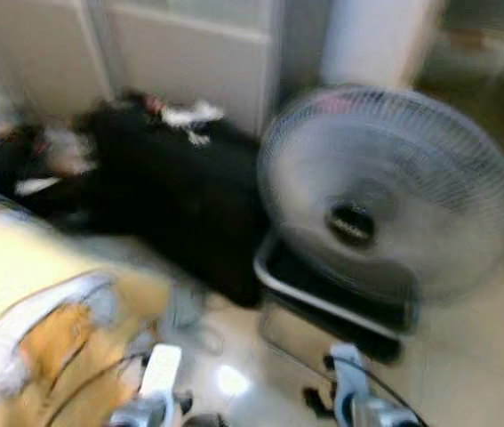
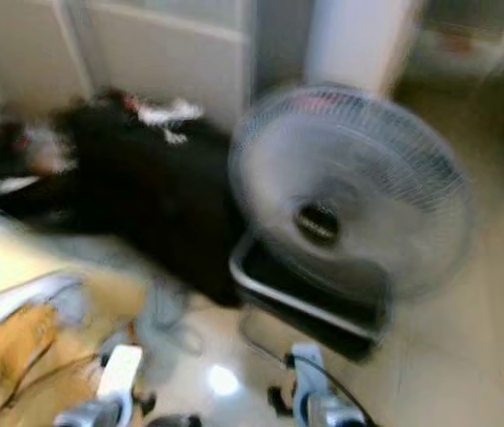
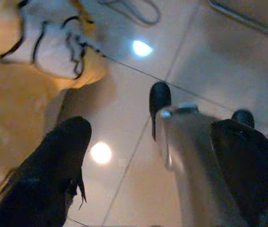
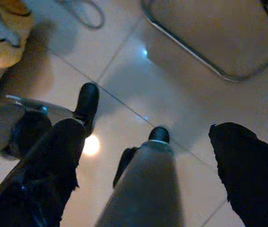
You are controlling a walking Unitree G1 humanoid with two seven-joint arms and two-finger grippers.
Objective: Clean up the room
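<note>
The head views are blurred. A black heap of clothes or bags (image 1: 172, 191) lies on the floor against pale cupboard doors, with white scraps (image 1: 191, 116) on top. A yellow blanket with a white and black print (image 1: 29, 302) spreads at the left. Both arms hang low at the bottom edge, left arm (image 1: 149, 400) and right arm (image 1: 358, 400). In the left wrist view my left gripper (image 3: 152, 165) is open over bare tile. In the right wrist view my right gripper (image 4: 148, 175) is open too, holding nothing.
A large grey floor fan (image 1: 385, 196) stands right of the heap on a metal tube base (image 4: 195, 45). A grey cable loop (image 4: 79, 12) lies on the glossy beige tiles near the blanket's edge (image 3: 53, 56). Open floor stretches to the right of the fan.
</note>
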